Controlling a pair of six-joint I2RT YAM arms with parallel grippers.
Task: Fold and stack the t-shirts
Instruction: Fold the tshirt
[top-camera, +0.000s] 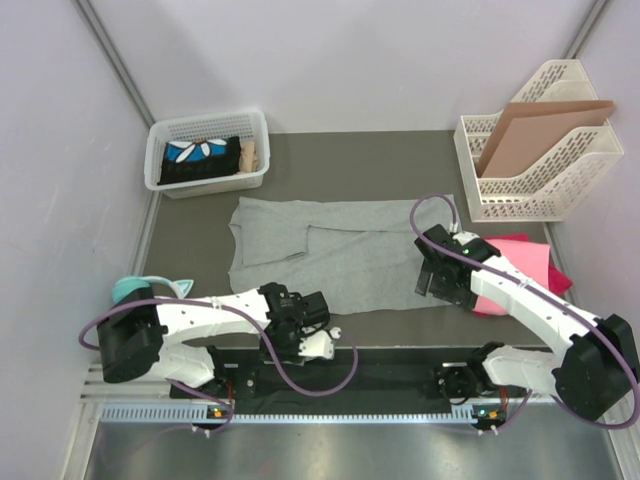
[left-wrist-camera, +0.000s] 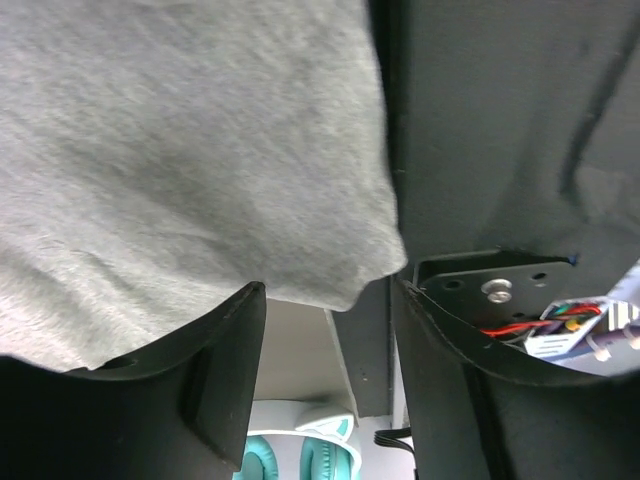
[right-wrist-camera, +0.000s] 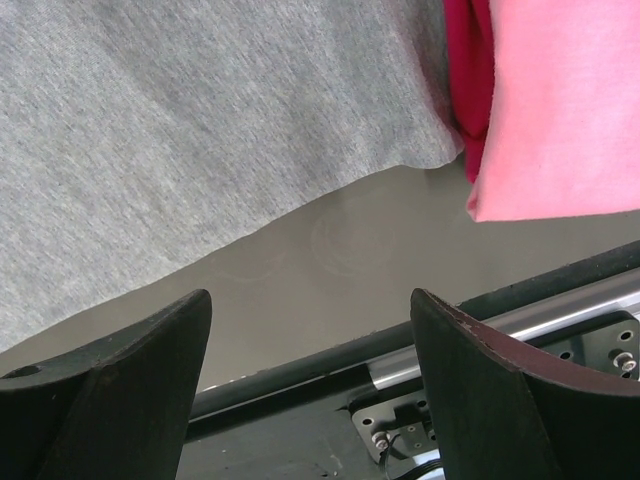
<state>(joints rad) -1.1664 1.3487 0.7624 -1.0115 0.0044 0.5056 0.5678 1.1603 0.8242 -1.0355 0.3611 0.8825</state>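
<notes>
The heather grey t-shirt (top-camera: 360, 250) lies spread on the table, with its left part folded over. It fills the top of the left wrist view (left-wrist-camera: 180, 150) and the right wrist view (right-wrist-camera: 200, 130). The bright pink t-shirt (top-camera: 515, 262) lies on the magenta one (top-camera: 558, 282) to the right of the grey one; both show in the right wrist view, pink (right-wrist-camera: 560, 100) and magenta (right-wrist-camera: 470, 70). My left gripper (top-camera: 308, 310) is open at the grey shirt's near left corner, which sits just at its fingertips (left-wrist-camera: 328, 292). My right gripper (top-camera: 432, 276) is open over bare table at the near right corner (right-wrist-camera: 310, 298).
A white basket (top-camera: 160, 135) with a dark flowered cloth stands at the back left. A white file rack (top-camera: 540, 190) holding a brown cardboard sheet (top-camera: 530, 130) stands at the back right. Teal headphones (top-camera: 130, 290) lie behind the left arm. A black rail (top-camera: 400, 360) runs along the near edge.
</notes>
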